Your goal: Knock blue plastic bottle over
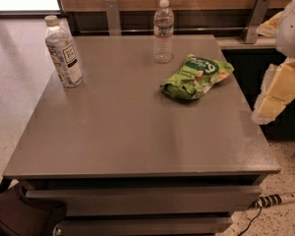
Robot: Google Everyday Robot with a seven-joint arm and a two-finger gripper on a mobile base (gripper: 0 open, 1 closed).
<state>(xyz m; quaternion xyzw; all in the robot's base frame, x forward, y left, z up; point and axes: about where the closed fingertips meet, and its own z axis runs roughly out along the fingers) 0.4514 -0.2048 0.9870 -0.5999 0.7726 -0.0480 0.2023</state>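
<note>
The blue plastic bottle (64, 53) stands upright near the far left corner of the grey table (128, 132). It is clear with a white cap and a whitish patterned label that carries a dark patch. My gripper (280, 87) shows as white and yellowish parts at the right edge of the view, beyond the table's right side and far from the bottle. It touches nothing on the table.
A slim ribbed clear water bottle (162, 31) stands at the table's far edge, centre. A green snack bag (196, 76) lies right of centre. A power strip (278, 199) lies on the floor at lower right. A dark object (19, 215) sits at lower left.
</note>
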